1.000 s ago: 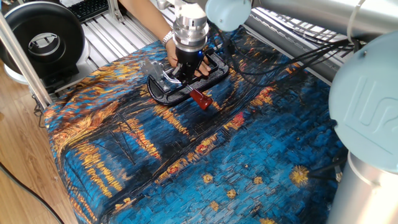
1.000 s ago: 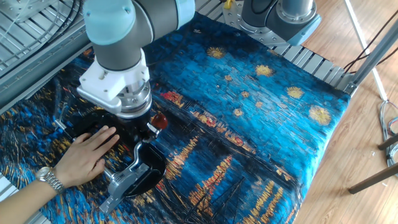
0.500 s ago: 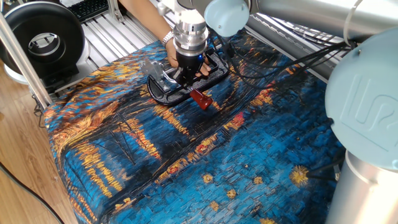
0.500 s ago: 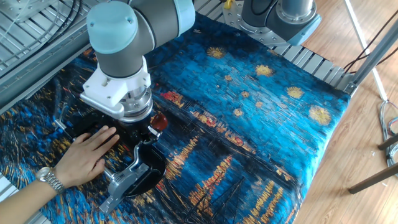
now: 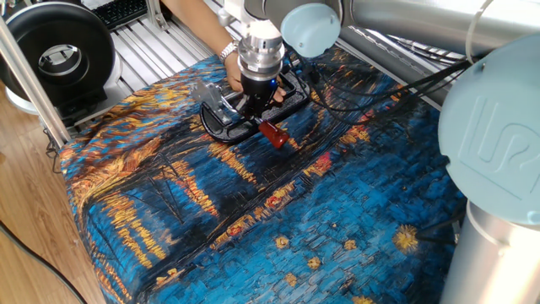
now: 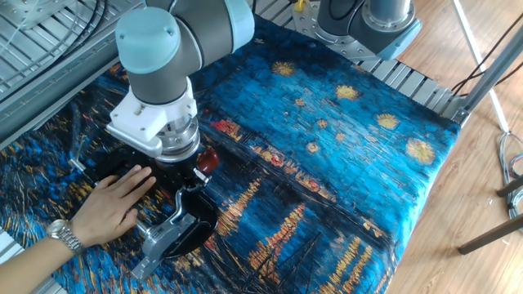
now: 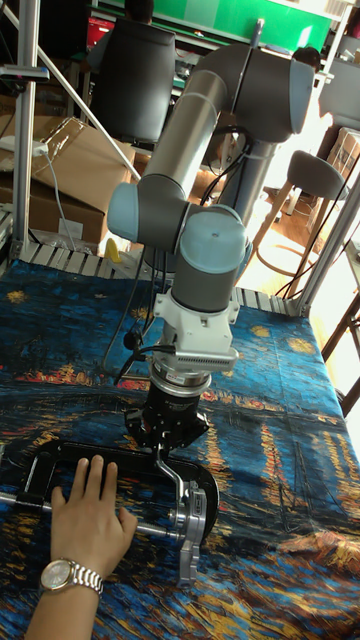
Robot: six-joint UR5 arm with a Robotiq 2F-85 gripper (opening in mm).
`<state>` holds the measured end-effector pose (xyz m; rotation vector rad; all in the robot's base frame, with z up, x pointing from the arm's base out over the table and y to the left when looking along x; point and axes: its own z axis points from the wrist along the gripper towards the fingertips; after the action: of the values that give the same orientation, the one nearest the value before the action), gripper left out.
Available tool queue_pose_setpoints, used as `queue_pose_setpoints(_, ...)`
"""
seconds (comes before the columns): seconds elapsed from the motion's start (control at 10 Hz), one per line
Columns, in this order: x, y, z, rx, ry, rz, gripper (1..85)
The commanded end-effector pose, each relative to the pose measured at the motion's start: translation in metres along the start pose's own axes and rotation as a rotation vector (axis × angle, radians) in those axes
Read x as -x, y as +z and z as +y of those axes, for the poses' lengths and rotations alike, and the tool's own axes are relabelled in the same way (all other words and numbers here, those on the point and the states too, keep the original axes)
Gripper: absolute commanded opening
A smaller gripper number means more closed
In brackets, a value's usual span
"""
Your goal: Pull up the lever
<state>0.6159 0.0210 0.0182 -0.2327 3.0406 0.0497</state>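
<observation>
The gripper (image 7: 166,448) is low over the black clamp frame (image 5: 221,128), which lies on a table covered with a blue and orange painted cloth (image 6: 327,155). The lever (image 5: 267,132) sticks out from under the gripper, and its red tip (image 6: 208,158) is just beside the frame. The fingers seem to be around the thin silver arm of the lever, but I cannot tell if they really grasp it. A person's hand (image 7: 90,513) presses flat on the frame.
</observation>
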Motion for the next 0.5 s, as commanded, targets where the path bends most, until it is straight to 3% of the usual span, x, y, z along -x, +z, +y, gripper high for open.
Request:
queue_pose_setpoints(0.0, -0.001, -0.015, 0.006, 0.037, 0.016, 0.022, 15.7)
queue_pose_setpoints(0.2, 0.001, -0.026, 0.009, 0.094, 0.009, 0.038, 16.0)
queue_pose_setpoints(0.4, 0.002, -0.020, 0.002, 0.080, 0.014, 0.047, 17.0)
